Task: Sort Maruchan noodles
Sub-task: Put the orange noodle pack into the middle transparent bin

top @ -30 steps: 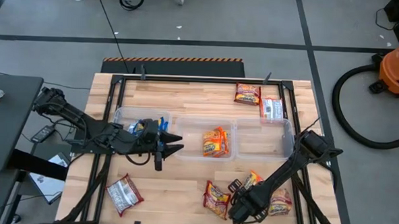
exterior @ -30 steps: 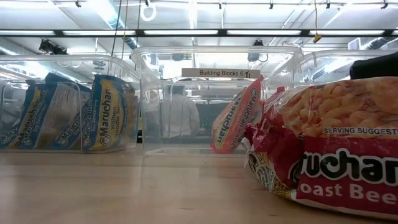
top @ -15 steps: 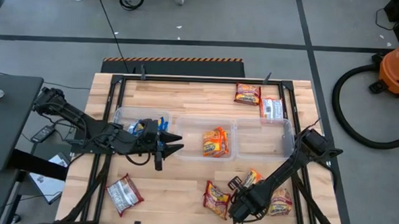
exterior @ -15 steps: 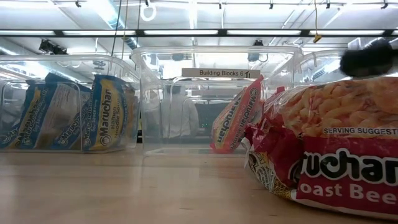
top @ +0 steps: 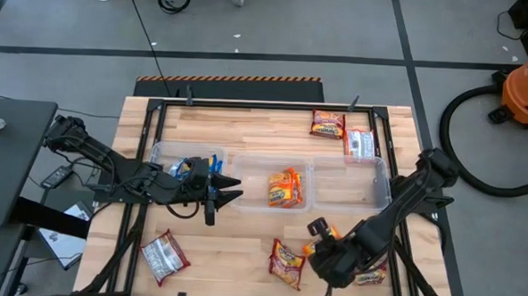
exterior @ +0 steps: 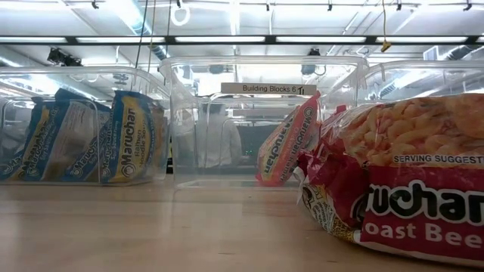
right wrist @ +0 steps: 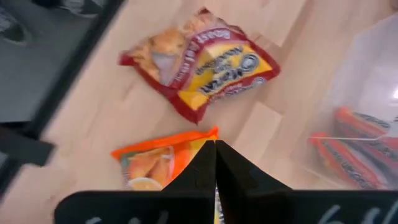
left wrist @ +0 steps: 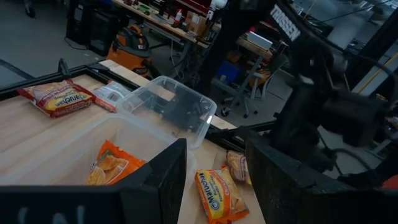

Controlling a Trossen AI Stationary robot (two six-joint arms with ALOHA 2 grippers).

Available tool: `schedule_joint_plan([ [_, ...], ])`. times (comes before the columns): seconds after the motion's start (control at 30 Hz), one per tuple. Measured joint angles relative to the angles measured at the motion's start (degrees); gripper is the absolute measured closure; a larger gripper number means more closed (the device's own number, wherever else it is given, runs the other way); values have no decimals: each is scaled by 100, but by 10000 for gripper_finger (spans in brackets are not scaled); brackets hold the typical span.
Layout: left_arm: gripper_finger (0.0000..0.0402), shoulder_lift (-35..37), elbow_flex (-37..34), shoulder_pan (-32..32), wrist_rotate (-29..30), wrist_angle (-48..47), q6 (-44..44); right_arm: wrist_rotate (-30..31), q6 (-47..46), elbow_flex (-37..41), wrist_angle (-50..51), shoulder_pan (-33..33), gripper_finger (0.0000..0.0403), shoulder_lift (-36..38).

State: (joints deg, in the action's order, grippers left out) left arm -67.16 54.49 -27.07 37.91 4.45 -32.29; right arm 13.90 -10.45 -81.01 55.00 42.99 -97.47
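- Near the front edge of the wooden counter (top: 247, 129), toward its right side, the right pincer (right wrist: 215, 163) has its dark fingers pressed together well above an orange crinkly plastic noodle packet (right wrist: 158, 157), holding nothing.
- Just beside that packet lies a red-and-yellow noodle packet (right wrist: 202, 62), flat on the wood; in the high view it shows as the packet (top: 287, 262) just left of the right arm.
- One more red packet (top: 370, 275) pokes out beneath the right arm at the front right corner.
- Three clear rectangular plastic bins sit in a row across the middle: the left bin (top: 161, 150) holds blue-and-white packets (exterior: 125, 137), the middle bin (top: 249, 179) holds an orange-yellow packet (top: 285, 187), and the right bin (top: 347, 183) is next to them.
- A red-and-silver packet (top: 164, 255) lies at the front left, well apart from the others.
- Two packets lie near the back right: a red-orange one (top: 328, 124) and a silver-white one (top: 360, 143) just beside it.
- The left pincer (top: 231, 189) hovers with fingers spread over the seam between the left and middle bins, holding nothing.
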Motion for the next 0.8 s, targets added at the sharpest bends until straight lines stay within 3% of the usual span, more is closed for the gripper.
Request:
schedule_joint_plan([
  [0.1, 230, 0, 1, 0, 10, 0, -2, -328, 113, 0, 5, 55, 371, 30],
  [0.27, 230, 0, 1, 0, 68, 2, -7, -1050, 645, 2, -27, 386, 293, -309],
  [0.5, 230, 0, 1, -17, 66, 32, -48, -786, 1550, 5, -92, 837, 194, -1173],
  [0.63, 230, 1, 3, -17, 68, 36, -51, -886, 2080, 7, -95, 875, 184, -1511],
  [0.8, 230, 2, 3, -17, 66, 42, -69, -889, 2632, 119, -327, 783, 204, -1588],
])
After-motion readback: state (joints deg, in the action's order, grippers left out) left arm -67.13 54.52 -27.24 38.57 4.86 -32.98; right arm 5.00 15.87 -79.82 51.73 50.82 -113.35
